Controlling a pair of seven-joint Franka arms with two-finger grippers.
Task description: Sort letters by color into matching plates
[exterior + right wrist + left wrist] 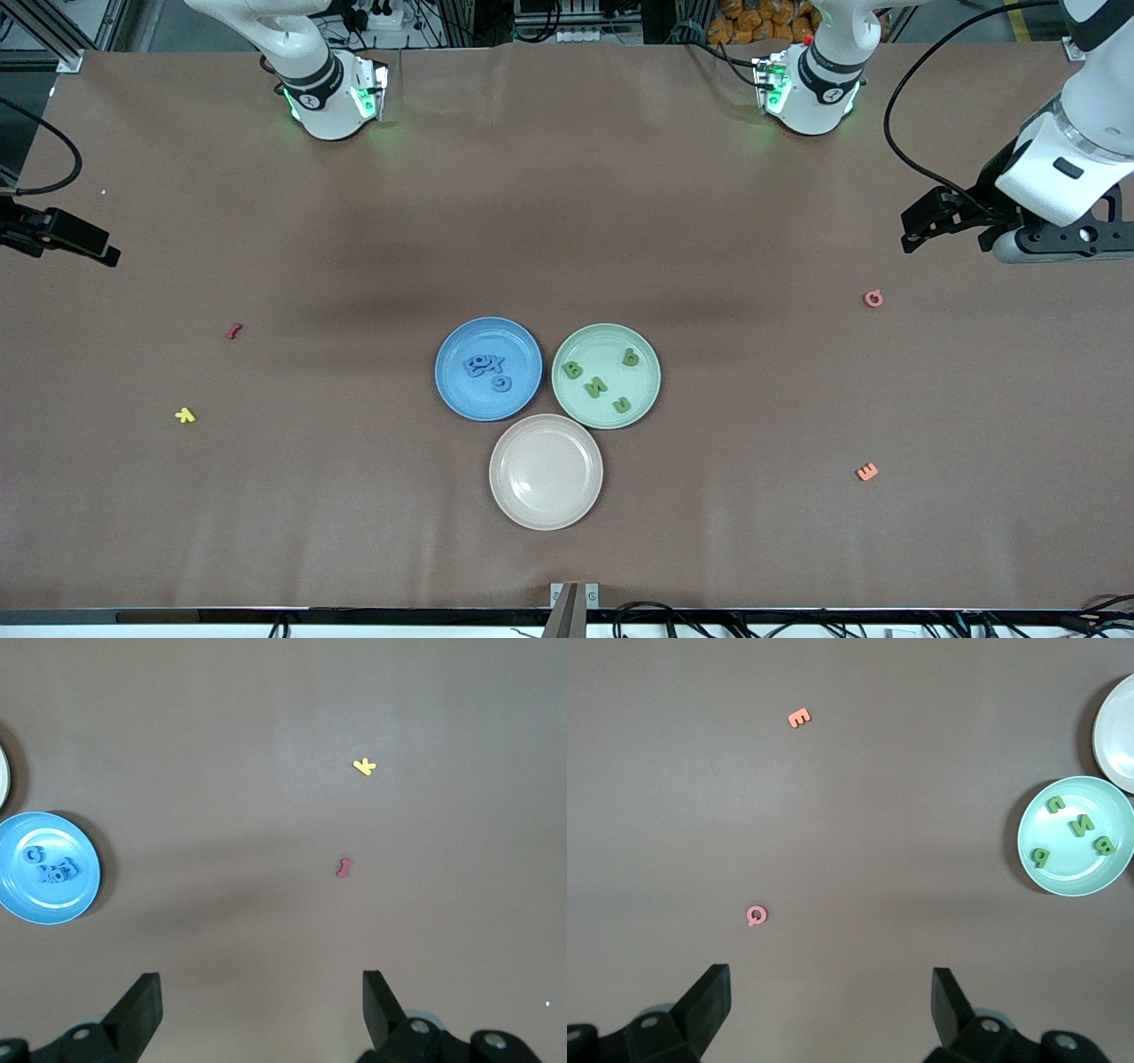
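Observation:
The blue plate [461, 390] and the pale green plate [602, 350] sit side by side mid-table. Several blue letters [485, 364] lie piled in the blue plate [53, 899]. Several green letters [595, 385] lie spread in the green plate [1072, 864]. My left gripper [917, 229] hangs open and empty over the left arm's end of the table, with bare tabletop between its fingers [831, 992]. My right gripper [104, 251] hangs open and empty over the right arm's end [261, 997].
A beige-pink plate [546, 472] lies nearer the front camera than the two plates, touching both. A pink Q [873, 299] and an orange E [866, 472] lie toward the left arm's end. A red letter [234, 331] and a yellow letter [184, 415] lie toward the right arm's end.

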